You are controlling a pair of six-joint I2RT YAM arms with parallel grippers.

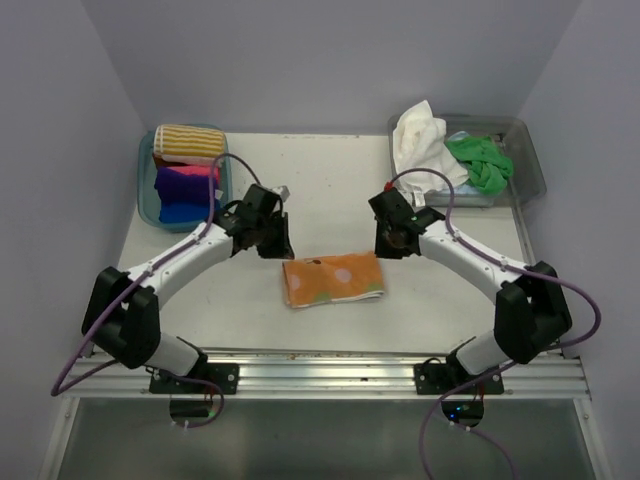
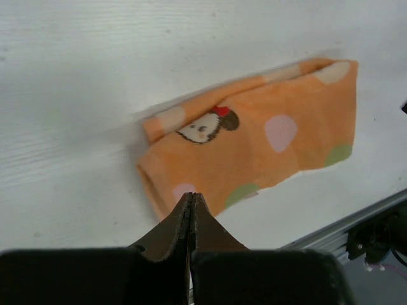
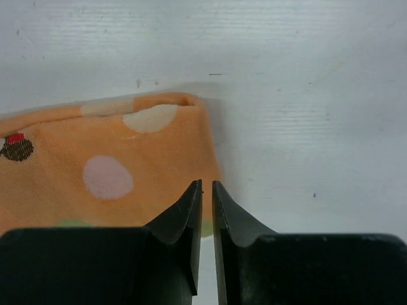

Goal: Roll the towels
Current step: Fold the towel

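An orange towel (image 1: 333,279) with pale dots and a cartoon mouse lies folded flat in the middle of the table. My left gripper (image 1: 275,240) hovers just beyond its left end; in the left wrist view the gripper (image 2: 191,196) is shut and empty over the towel's (image 2: 254,140) near corner. My right gripper (image 1: 392,243) hangs by the towel's right end. In the right wrist view it (image 3: 207,184) stands open by a narrow slit with nothing in it, above the towel's (image 3: 114,165) right edge.
A blue tub (image 1: 146,190) at the back left holds rolled towels: striped yellow (image 1: 190,142), purple and pink (image 1: 185,180), blue (image 1: 185,210). A clear tub (image 1: 530,160) at the back right holds a loose white towel (image 1: 420,140) and a green one (image 1: 480,160).
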